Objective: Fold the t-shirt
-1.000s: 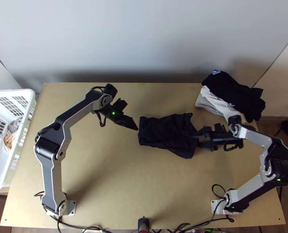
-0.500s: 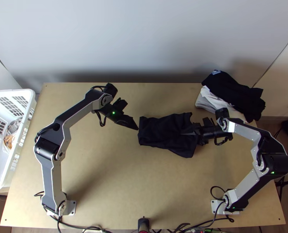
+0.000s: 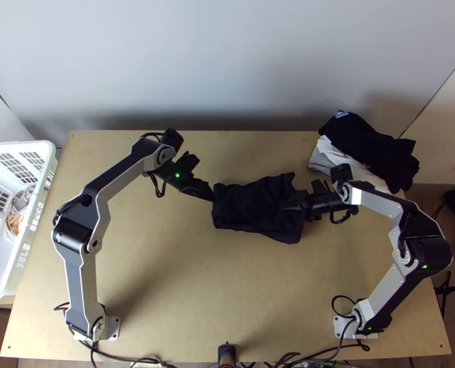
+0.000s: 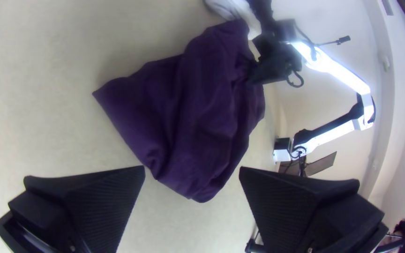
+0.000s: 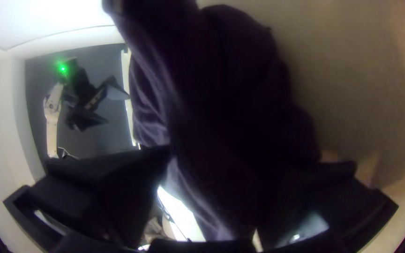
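2 arms [image 3: 122, 179], 1 basket [image 3: 20, 146], perhaps 3+ cloths [image 3: 252, 205]

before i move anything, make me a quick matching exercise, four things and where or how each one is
1. laundry basket
2. t-shirt
3. left gripper
4. black garment

a. fingers apart
b. lying on white cloth
c. white, beyond the table's left edge
d. around the table's middle

Pairs: 1-c, 2-d, 3-a, 4-b
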Tool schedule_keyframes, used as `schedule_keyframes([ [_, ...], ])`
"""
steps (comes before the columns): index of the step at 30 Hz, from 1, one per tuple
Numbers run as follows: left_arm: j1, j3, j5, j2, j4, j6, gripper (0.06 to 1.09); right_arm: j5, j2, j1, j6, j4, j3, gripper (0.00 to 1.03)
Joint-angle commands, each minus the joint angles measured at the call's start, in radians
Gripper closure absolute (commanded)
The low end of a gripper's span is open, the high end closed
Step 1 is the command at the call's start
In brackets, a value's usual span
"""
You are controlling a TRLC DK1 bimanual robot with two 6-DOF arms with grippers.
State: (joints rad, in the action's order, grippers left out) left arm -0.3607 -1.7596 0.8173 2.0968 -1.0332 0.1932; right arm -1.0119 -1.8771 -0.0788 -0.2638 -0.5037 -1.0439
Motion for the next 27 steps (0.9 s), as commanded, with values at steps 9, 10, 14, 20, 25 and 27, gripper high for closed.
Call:
schedule_keyframes([
  [9, 0.014, 0.011, 0.000, -0.024, -0.014, 0.000, 0.10, 0.139, 0.151, -0.010, -0.048, 0.025, -0.010, 1.00],
  [10, 0.014, 0.012, 0.000, -0.024, -0.014, 0.000, 0.10, 0.156, 0.185, -0.013, -0.038, 0.025, -0.024, 1.00],
  [14, 0.011, 0.011, 0.000, -0.024, -0.013, -0.001, 0.10, 0.240, 0.317, -0.068, -0.029, 0.025, -0.110, 1.00],
  [20, -0.004, 0.002, 0.000, -0.023, -0.011, -0.008, 0.10, 0.308, 0.411, -0.184, 0.017, -0.006, -0.211, 1.00],
  [25, -0.004, -0.003, 0.000, -0.024, -0.010, -0.015, 0.10, 0.328, 0.424, -0.253, 0.023, -0.007, -0.240, 1.00],
  [27, -0.003, -0.003, 0.000, -0.026, -0.011, -0.015, 0.10, 0.328, 0.423, -0.273, 0.023, -0.007, -0.260, 1.00],
])
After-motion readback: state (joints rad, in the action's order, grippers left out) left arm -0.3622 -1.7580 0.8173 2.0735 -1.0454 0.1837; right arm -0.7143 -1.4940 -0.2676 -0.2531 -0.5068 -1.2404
